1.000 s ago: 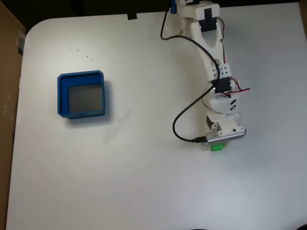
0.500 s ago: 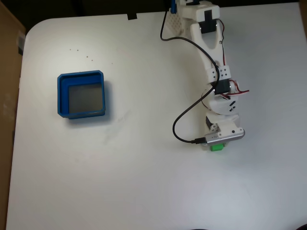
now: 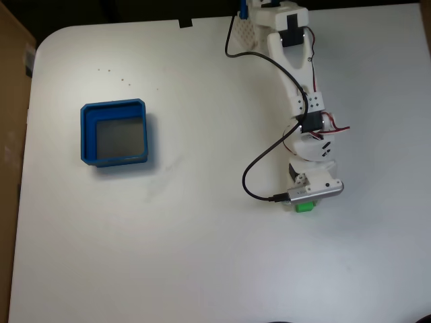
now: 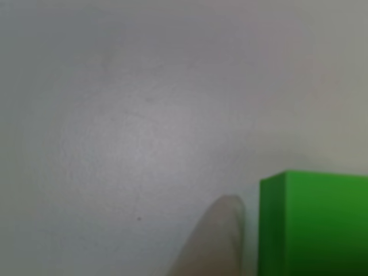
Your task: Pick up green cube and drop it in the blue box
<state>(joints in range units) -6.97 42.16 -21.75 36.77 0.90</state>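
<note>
I've got the arm [image 3: 296, 74] stretched from the far edge of the white tabletop [image 3: 202, 256] toward the near right in the fixed view. The hand [image 3: 306, 202] is down low, right over the green cube [image 3: 305, 207]; only a sliver of cube pokes out on the near side of the silver wrist cam [image 3: 312, 192]. Can't tell from above if the hand is wide, narrow or gripping, since the cam body covers the fingers.

In the other view I see the green cube [image 4: 313, 224] filling the lower right, sitting on the tabletop [image 4: 144, 103]. One blurry pale fingertip [image 4: 215, 241] comes up from the bottom edge just beside the cube's left face, w/ a thin gap showing between them. The 2nd finger I can't make out, so grip state stays unknown.

Blue box [image 3: 86, 134] sits well apart on the left of the fixed view, grey floor bare, clipped corner at its far right. A black cable [image 3: 252, 175] loops from the arm round to the cam. Brown cardboard [image 3: 10, 81] lines the left edge.
</note>
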